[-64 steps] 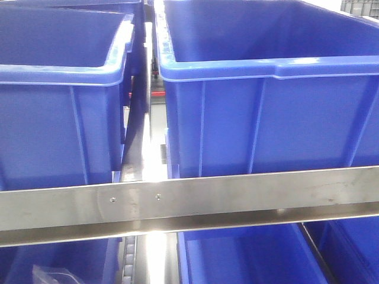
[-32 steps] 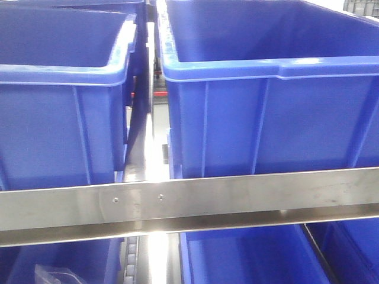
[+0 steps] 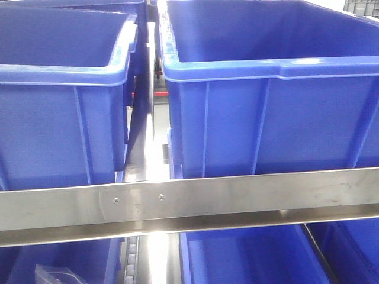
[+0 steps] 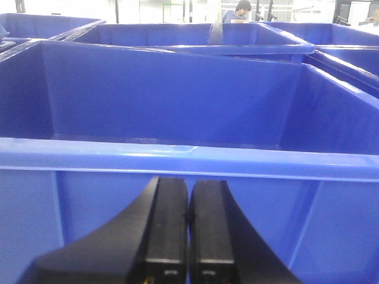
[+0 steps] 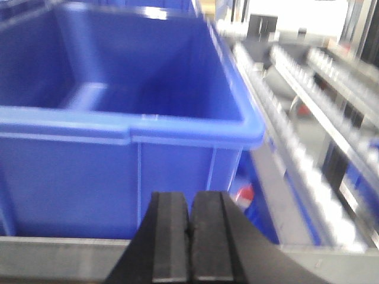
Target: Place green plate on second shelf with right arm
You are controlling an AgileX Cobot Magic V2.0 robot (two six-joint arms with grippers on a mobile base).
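Note:
The green plate is out of view in every frame. My left gripper (image 4: 188, 195) is shut with nothing between its black fingers, held just in front of the outer wall of a blue bin (image 4: 177, 160). In the right wrist view my right gripper (image 5: 190, 204) is also shut and empty, in front of another blue bin (image 5: 130, 124) that stands behind a steel shelf rail (image 5: 53, 254). The front-facing view shows neither gripper.
Two big blue bins (image 3: 59, 106) (image 3: 266, 100) stand side by side above a steel rail (image 3: 189, 201), with more blue bins (image 3: 249, 254) on the level below. A roller track (image 5: 284, 136) runs along the right of the bin. A person (image 4: 240, 10) stands far behind.
The front-facing view has shifted slightly, so the bins sit a little further right than a second ago; since half a second ago almost nothing has moved.

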